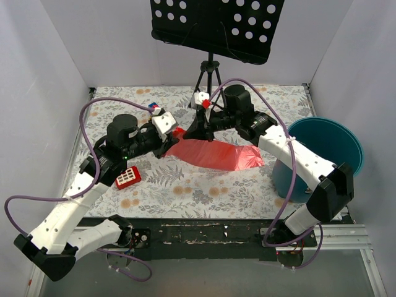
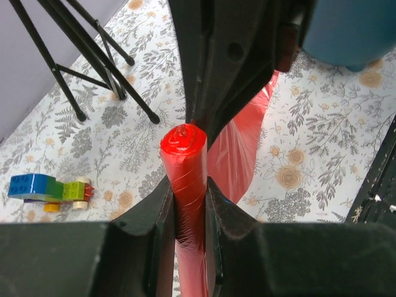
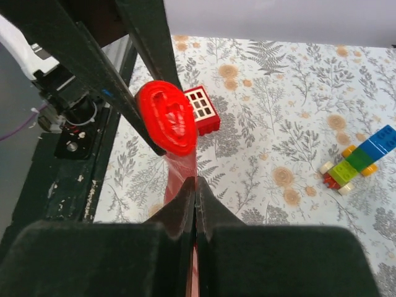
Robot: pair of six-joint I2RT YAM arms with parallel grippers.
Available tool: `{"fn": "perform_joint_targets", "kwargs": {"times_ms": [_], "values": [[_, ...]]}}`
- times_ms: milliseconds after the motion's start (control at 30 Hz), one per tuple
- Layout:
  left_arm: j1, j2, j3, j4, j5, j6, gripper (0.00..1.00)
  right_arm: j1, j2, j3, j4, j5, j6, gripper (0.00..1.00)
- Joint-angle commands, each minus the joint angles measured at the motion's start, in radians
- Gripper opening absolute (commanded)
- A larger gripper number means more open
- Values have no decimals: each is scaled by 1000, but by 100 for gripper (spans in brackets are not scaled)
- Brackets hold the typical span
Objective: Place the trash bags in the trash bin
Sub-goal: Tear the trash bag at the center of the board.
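Observation:
The trash bag (image 1: 218, 154) is a thin red-pink film hanging over the middle of the table. It comes off a small red roll (image 2: 184, 154). My left gripper (image 1: 168, 143) is shut on that roll (image 3: 166, 120); the jaws (image 2: 187, 185) clamp its sides. My right gripper (image 1: 199, 131) is shut on the film's edge (image 3: 179, 170), its jaws (image 3: 195, 182) pressed together just beside the roll. The film (image 2: 238, 154) droops below both grippers. The teal trash bin (image 1: 325, 145) stands at the table's right edge, apart from the bag, and shows in the left wrist view (image 2: 346, 31).
A black tripod (image 1: 209, 68) with a perforated panel (image 1: 216, 21) stands at the back centre; its legs (image 2: 93, 68) are near the grippers. A red block with white squares (image 1: 127, 178) lies front left. Coloured toy bricks (image 2: 46, 189) lie at the back. White walls enclose the table.

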Motion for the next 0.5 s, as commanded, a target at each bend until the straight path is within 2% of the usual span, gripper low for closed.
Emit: {"fn": "perform_joint_targets", "kwargs": {"times_ms": [0,200,400,467], "values": [[19,6,16,41,-86,-183,0,39,-46,43,-73,124,-122,1],[194,100,71,40,-49,-477,0,165,-87,46,-183,239,-341,1],[301,106,12,74,-106,-560,0,237,-133,40,-269,240,-421,1],[304,91,-27,103,-188,-514,0,236,-153,19,-277,260,-433,1]]}}
